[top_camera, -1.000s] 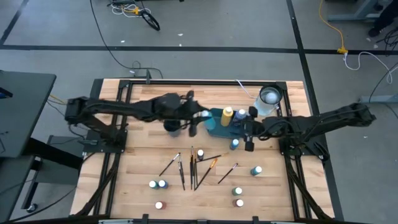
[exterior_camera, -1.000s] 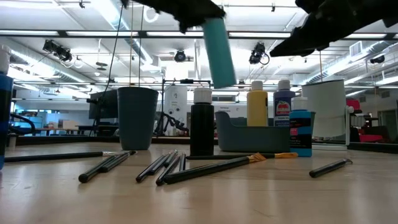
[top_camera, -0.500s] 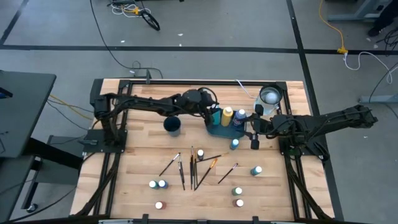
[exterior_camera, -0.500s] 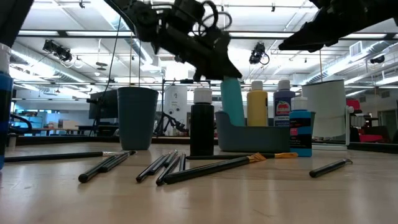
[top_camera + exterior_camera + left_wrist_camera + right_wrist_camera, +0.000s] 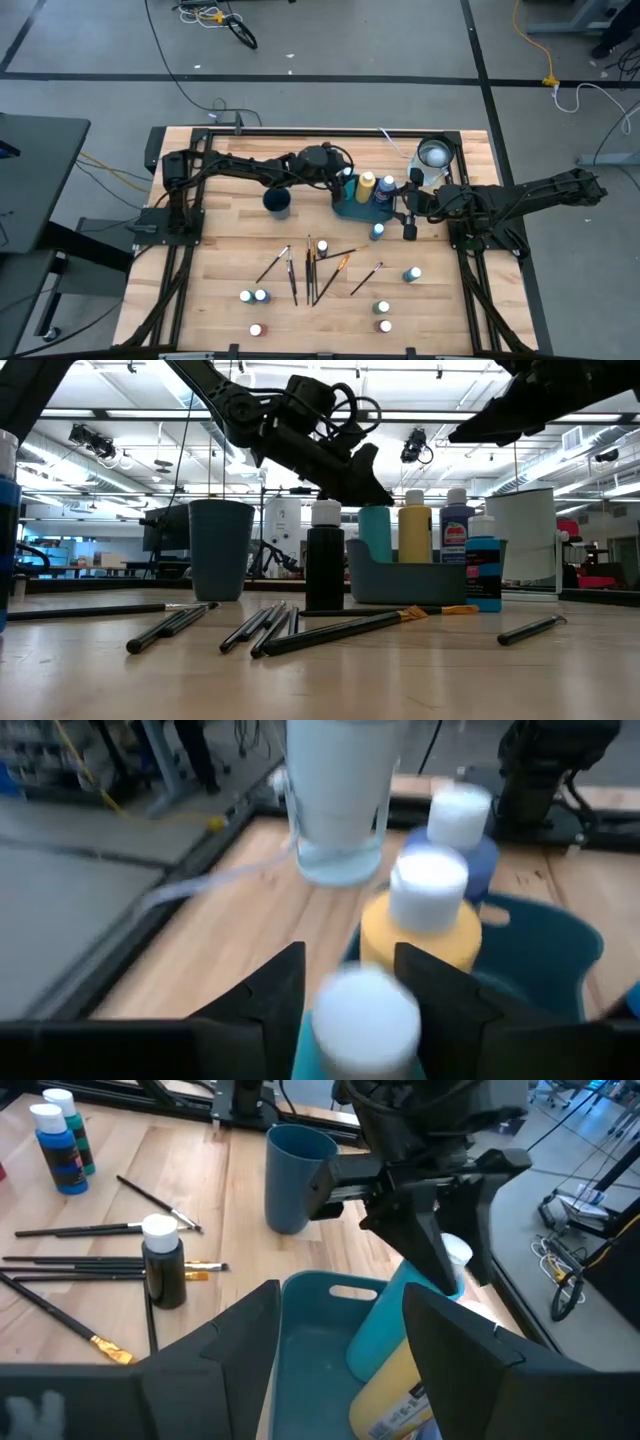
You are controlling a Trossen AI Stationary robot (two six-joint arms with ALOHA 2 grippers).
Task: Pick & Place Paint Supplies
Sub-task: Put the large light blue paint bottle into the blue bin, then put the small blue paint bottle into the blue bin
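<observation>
1. Dark cup (image 5: 278, 201): stands upright on the desk (image 5: 230, 255), left of the teal bin (image 5: 350, 208); presumably meant for the brushes.
2. Left gripper (image 5: 343, 183): leans over the teal bin's left end. The teal bottle (image 5: 376, 532) leans inside the bin, its white cap (image 5: 362, 1017) between the fingers (image 5: 272, 995), which stand parted beside it; whether they touch it cannot be told. Judged step: releasing the bottle into the bin.
3. Teal bin: also holds a yellow bottle (image 5: 366, 183) and a blue bottle (image 5: 386, 188), upright, right of the teal one.
4. Right gripper (image 5: 403, 214): waits at the bin's right end, fingers wide, holding nothing.
5. Brushes (image 5: 312, 268) and remaining bottles (image 5: 253, 296): lie on the desk in front of the bin, well apart from both grippers.
</observation>
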